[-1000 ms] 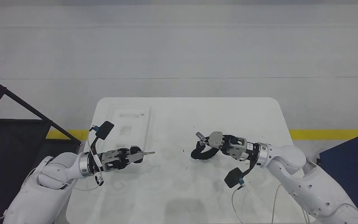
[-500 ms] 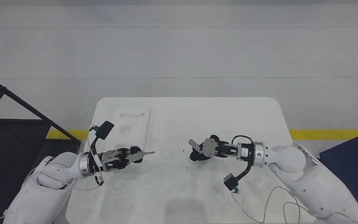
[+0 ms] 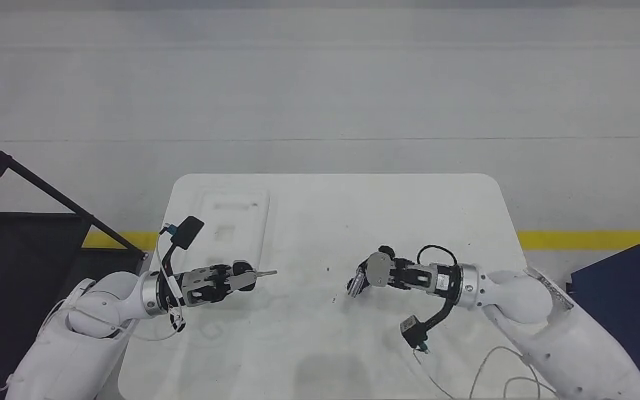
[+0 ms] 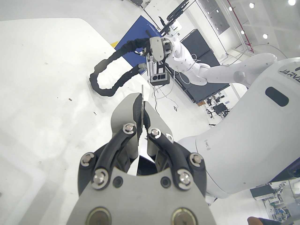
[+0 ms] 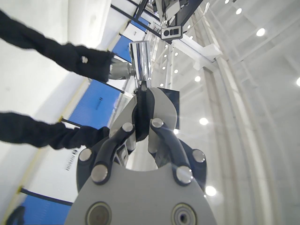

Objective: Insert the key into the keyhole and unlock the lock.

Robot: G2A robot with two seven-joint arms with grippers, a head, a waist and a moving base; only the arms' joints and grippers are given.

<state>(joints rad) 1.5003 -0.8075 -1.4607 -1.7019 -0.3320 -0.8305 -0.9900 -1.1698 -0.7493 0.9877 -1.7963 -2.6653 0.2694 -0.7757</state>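
Now gripping key (image 4: pixel 142 92) and lock (image 5: pixel 140 60), well apart.
Pinching key in left tool (image 4: pixel 141 105) near the surface's (image 3: pixel 330 210) left edge, lock in right tool (image 5: pixel 143 92) right of centre.

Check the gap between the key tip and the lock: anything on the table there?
Top view: bare table with two small dark specks, nothing else. The key, in the left gripper, is apart from the lock in the right gripper.

A pale tray (image 3: pixel 250 215) is lying on the white bench (image 3: pixel 400 210) near its far left corner, and a yellow line (image 3: pixel 578 240) is crossing the floor (image 3: pixel 320 80) beside it.
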